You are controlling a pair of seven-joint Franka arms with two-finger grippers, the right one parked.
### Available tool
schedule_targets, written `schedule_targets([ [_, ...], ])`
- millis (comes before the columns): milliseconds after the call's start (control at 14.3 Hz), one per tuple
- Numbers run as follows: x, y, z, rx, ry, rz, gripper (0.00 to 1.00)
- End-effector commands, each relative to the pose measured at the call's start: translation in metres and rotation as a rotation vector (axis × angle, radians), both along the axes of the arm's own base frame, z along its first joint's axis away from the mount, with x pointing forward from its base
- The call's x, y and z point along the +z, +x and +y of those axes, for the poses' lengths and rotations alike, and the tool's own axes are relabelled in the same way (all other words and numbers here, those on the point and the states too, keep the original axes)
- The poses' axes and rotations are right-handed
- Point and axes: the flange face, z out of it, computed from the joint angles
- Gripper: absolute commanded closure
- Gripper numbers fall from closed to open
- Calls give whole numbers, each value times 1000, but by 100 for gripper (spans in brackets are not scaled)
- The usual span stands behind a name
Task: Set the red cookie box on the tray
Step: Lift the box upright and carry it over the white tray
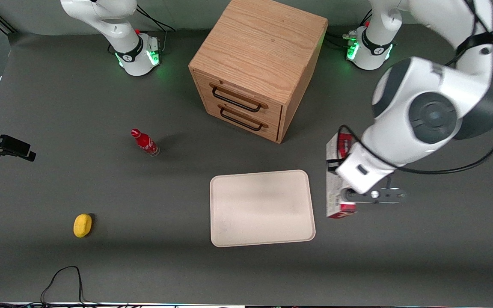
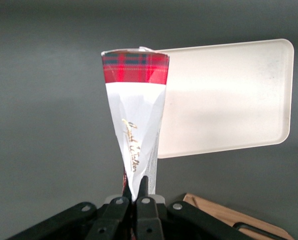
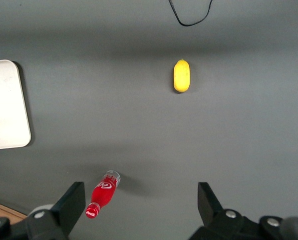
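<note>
A: Where is the red cookie box at this point?

B: It is clamped in the left arm's gripper. In the wrist view the 2 fingers pinch the carton's white side, and the carton stretches away from the camera to its red tartan end.

A: Is it on the tray yet?

B: No. In the front view the box sits just beside the tray, on the working arm's side, with a strip of dark table between them. Its long axis runs roughly parallel to the tray's nearest edge. It is raised well clear of the table.

A: So how much is done?

B: The grasp looks done. What remains, as I judge it, is to carry the box sideways over the tray, lower it and release.

A: Anything in the way?

B: The tray surface is bare. 1 wooden drawer cabinet, 1 red bottle and 1 yellow object all stand well apart from that short path.
</note>
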Motion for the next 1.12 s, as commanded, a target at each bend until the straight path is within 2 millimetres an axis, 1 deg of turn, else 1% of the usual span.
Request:
schedule_targets([
  [0,-54,12,-41,-34,46,-40,100],
  [140,-102,13,-67,-2,73,-51,100],
  [209,-125,15,-74,12,76,-50,100],
  [279,-147,16,-78,12,86,-44,100],
  [419,-178,16,-80,21,101,-29,100],
  [628,-214,16,-79,78,101,-27,100],
  [698,-222,17,-80,94,95,-37,100],
  [767,-223,18,-78,99,91,-43,100],
  [837,-224,18,-78,95,93,-45,31],
  [907,-225,18,-77,93,100,-47,0],
  [977,-224,18,-77,93,99,-48,0],
  [1047,-216,20,-76,93,94,-58,0],
])
